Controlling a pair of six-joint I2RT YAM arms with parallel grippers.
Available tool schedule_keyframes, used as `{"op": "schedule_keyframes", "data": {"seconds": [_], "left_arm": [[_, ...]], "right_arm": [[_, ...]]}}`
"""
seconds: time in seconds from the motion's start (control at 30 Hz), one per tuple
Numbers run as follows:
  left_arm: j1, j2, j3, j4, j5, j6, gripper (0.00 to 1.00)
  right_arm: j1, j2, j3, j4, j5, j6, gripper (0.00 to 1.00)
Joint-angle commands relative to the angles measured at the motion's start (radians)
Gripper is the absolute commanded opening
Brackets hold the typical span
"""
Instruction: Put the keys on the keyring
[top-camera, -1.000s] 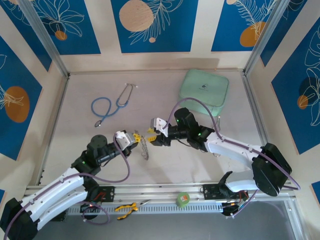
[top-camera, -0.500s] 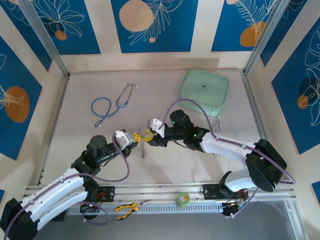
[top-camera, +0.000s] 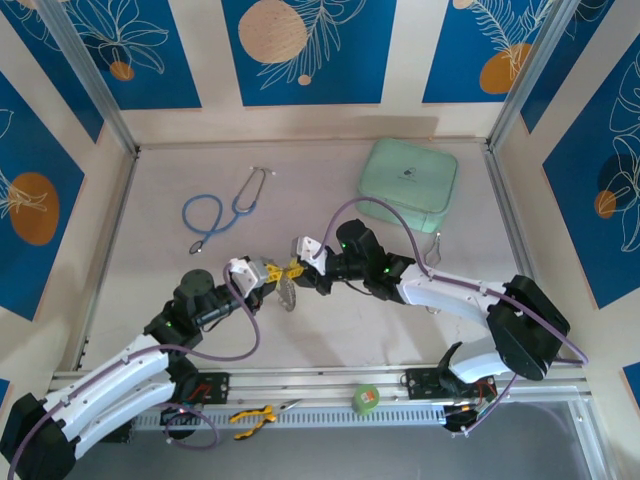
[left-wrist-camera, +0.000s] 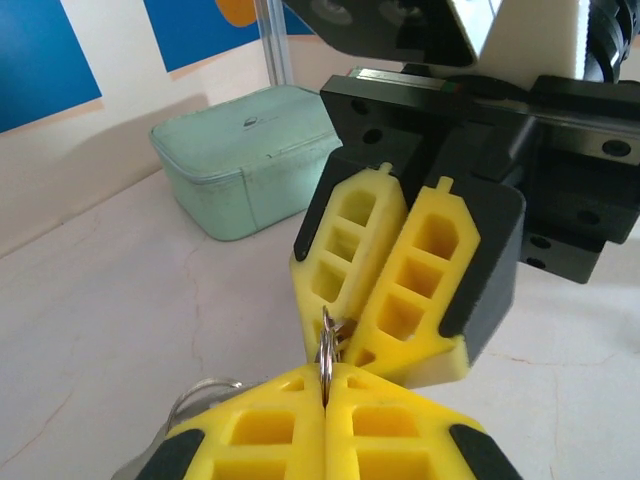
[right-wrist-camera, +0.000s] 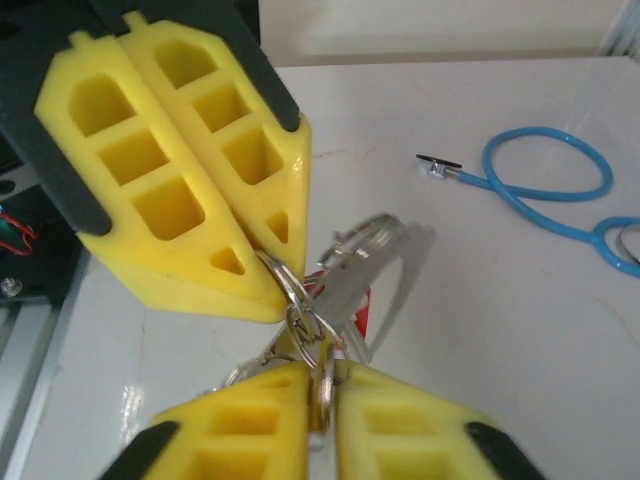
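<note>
Near the middle of the pale, faintly cracked table (top-camera: 330, 190), a little toward its near edge, the left gripper (top-camera: 278, 273) and the right gripper (top-camera: 303, 268) meet tip to tip, their yellow fingers almost touching. The left wrist view shows the left gripper (left-wrist-camera: 325, 400) with its fingers pressed together on a thin silver ring seen edge-on, part of the large thin pale keyring (right-wrist-camera: 375, 232). The right wrist view shows the right gripper (right-wrist-camera: 320, 385) closing on the small linked rings. From those rings the loop curves away over the table with a small red tag (right-wrist-camera: 362, 312) beside it. Seen from above, the small silver keys (top-camera: 289, 293) hang in a rounded cluster just below the two fingertips, well above the surface. A blue stethoscope (top-camera: 225, 212) lies coiled toward the far left corner, and a mint-green zipped case (top-camera: 408, 180) sits by the far right corner, both well apart from the grippers. Along the near edge, the metal rail carries a roll of green tape (top-camera: 367, 398) and yellow-handled pliers (top-camera: 252, 415). Aluminium posts (top-camera: 90, 85) rise at the far corners, and the cream walls around the table bear blue panels (top-camera: 300, 50) with white leaf outlines and orange discs.
</note>
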Motion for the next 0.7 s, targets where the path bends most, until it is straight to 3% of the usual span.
{"op": "schedule_keyframes", "data": {"seconds": [0.0, 0.13, 0.43, 0.53, 0.67], "left_arm": [[0.006, -0.017, -0.014, 0.066, 0.010, -0.031, 0.00], [0.005, -0.025, -0.026, 0.101, 0.008, -0.049, 0.00], [0.004, 0.001, -0.030, 0.154, 0.026, -0.038, 0.00], [0.003, 0.014, -0.027, 0.154, 0.036, -0.028, 0.00], [0.003, 0.033, -0.026, 0.162, 0.059, -0.012, 0.00]], "right_arm": [[0.000, -0.014, 0.020, 0.004, 0.027, -0.009, 0.05], [-0.017, -0.028, 0.020, -0.071, 0.043, -0.051, 0.00], [0.004, 0.015, 0.053, -0.179, -0.005, -0.102, 0.01], [-0.001, 0.006, 0.049, -0.157, -0.021, -0.093, 0.09], [-0.046, -0.038, 0.018, -0.092, -0.067, -0.039, 0.29]]}}
